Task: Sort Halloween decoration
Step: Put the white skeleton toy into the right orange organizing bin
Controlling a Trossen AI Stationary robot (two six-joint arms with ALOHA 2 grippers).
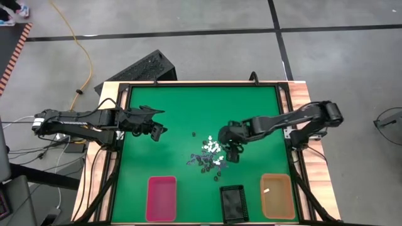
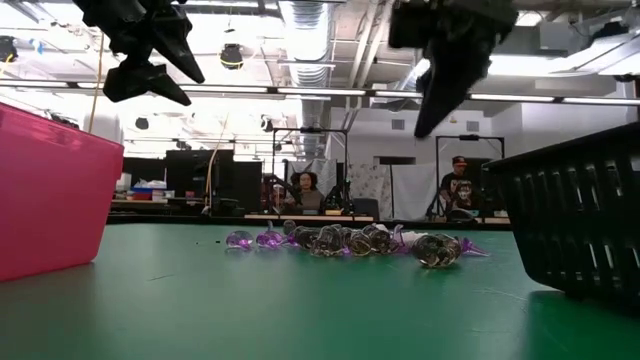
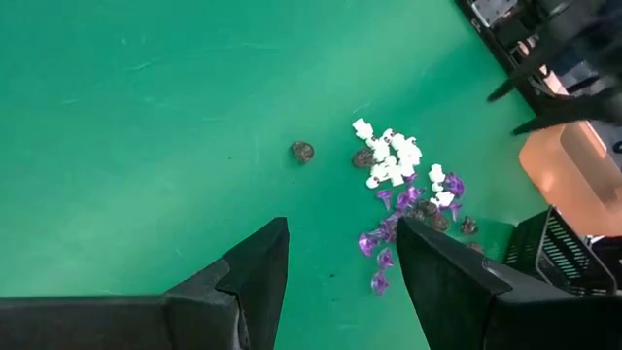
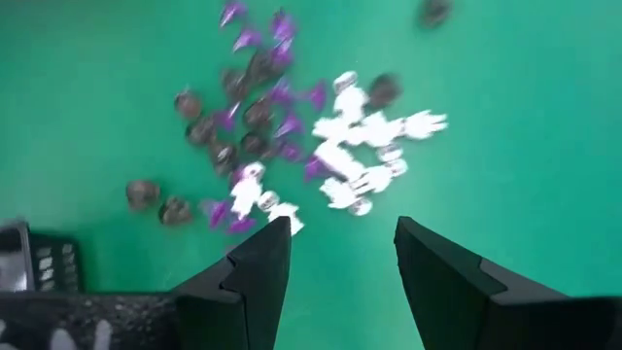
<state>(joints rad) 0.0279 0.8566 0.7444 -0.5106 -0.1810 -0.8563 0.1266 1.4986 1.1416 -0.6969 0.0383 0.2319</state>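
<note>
A heap of tiny Halloween trinkets (image 1: 210, 156) sits on the green table (image 1: 163, 113), just under and beside the right gripper (image 1: 231, 150). White figures (image 4: 360, 146) bunch together in the pile, purple pointed pieces (image 4: 282, 107) fan out next to them, and dark round ones (image 4: 190, 102) are sprinkled along the edge. One dark piece (image 3: 302, 151) lies alone, a little apart from the heap.

The right gripper hangs above the pile with its two fingers (image 4: 248, 277) spread apart, nothing between them, touching nothing. The white figures lie straight ahead of its fingertips. The black tray (image 1: 233, 202) is near it, and the orange tray (image 1: 277, 194) is off to its side.

The left gripper (image 1: 155, 129) waits well away from the heap, fingers (image 3: 248, 277) parted and empty. The pink tray (image 1: 161, 198) sits by the table's near edge.
</note>
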